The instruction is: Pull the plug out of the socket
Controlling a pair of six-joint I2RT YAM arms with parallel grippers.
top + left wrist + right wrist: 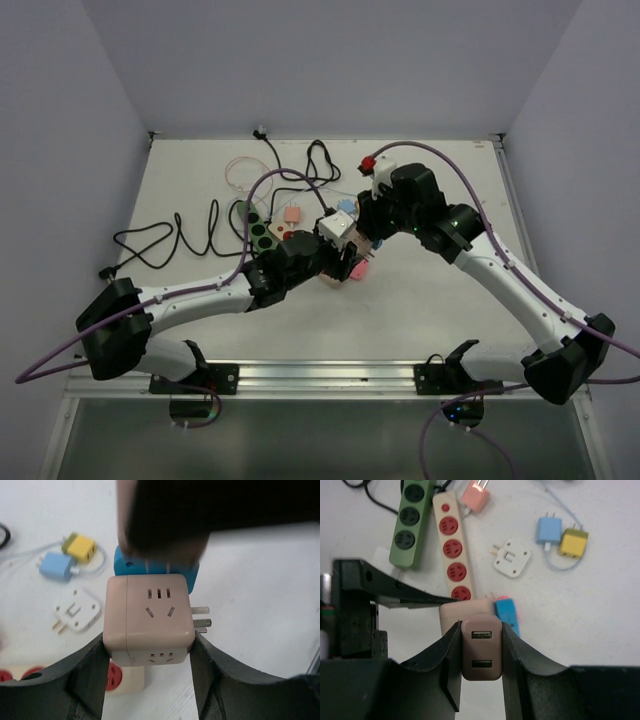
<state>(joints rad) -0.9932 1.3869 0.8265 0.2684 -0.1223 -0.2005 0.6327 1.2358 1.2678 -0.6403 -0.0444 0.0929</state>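
Above the tabletop [265, 610], my left hand [150, 649] clamps the cube socket [150, 622] (beige); my right hand [481, 629] pinches the USB plug [481, 655].

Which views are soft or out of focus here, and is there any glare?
Left wrist: cube socket sharp, dark shape above it badly blurred. Right wrist: brown plug in focus. Top external: even light, no glare.

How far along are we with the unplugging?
Done: both grips are set. The left gripper clamps the beige cube socket; the right gripper is shut on the mauve two-port USB plug. In hand: the pull itself, with the plug close against the cube. Whether its prongs are free, I cannot tell. To do: drawing the two clearly apart.
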